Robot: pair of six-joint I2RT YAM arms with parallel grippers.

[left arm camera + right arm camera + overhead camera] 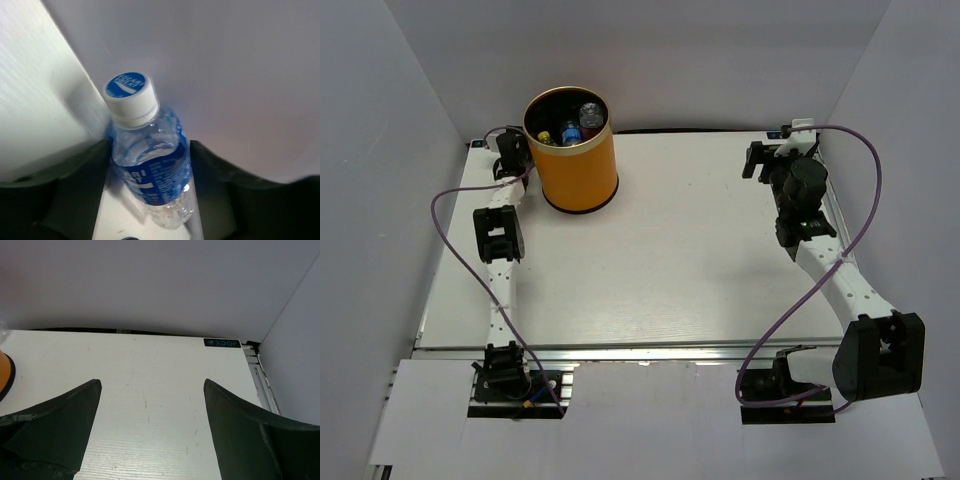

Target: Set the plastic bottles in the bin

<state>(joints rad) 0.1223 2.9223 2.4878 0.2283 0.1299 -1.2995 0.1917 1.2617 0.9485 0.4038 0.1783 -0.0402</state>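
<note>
The orange-yellow bin [577, 165] stands at the far left of the table. Several bottles lie inside it, among them a clear one [591, 112] and one with a blue cap [571, 133]. My left gripper [508, 152] is just left of the bin, near the back wall. In the left wrist view it [150, 172] is closing on a clear bottle with a blue label and white cap [150, 165], cap pointing towards the wall. My right gripper [772, 162] is at the far right, open and empty, and in its wrist view [151, 390] only bare table lies between the jaws.
White walls close in the table at the back and both sides. A purple cable [865, 210] loops beside the right arm. The bin's orange edge [4, 371] shows at the left of the right wrist view. A small black label [222, 343] sits at the table's far right corner.
</note>
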